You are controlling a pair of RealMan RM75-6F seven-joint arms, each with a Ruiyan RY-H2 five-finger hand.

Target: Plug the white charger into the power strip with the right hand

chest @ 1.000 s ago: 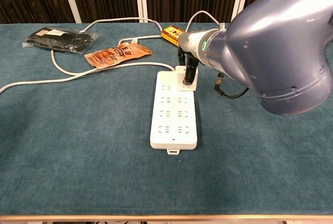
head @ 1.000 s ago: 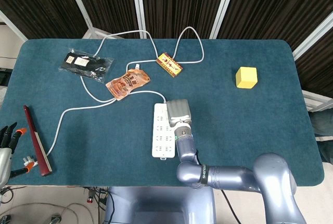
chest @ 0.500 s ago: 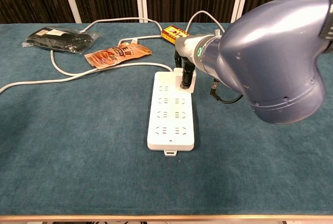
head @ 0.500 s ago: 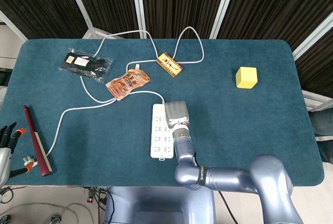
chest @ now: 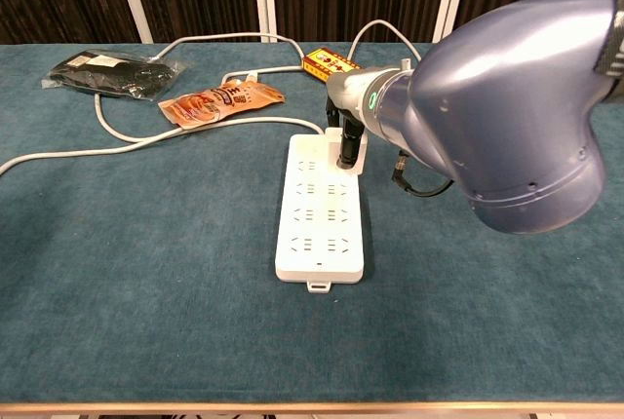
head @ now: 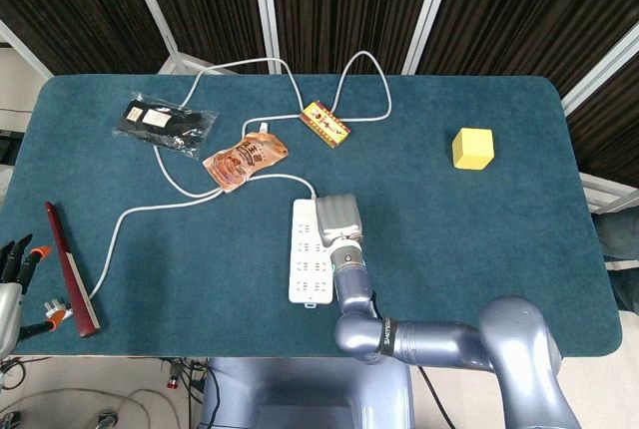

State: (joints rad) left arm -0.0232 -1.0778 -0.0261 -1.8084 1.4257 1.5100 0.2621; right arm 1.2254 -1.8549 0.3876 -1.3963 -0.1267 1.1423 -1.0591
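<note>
Teal table — charger under right hand

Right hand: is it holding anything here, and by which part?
Cannot be told for certain: the right hand sits over the far end of the power strip, where something white shows under dark fingers; the grip itself is hidden.

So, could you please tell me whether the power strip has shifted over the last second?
Yes: the power strip slid slightly left, away from the yellow block.

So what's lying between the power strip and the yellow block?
The right hand: in the head view, beyond it only bare blue tabletop lies between the power strip and the yellow block.
</note>
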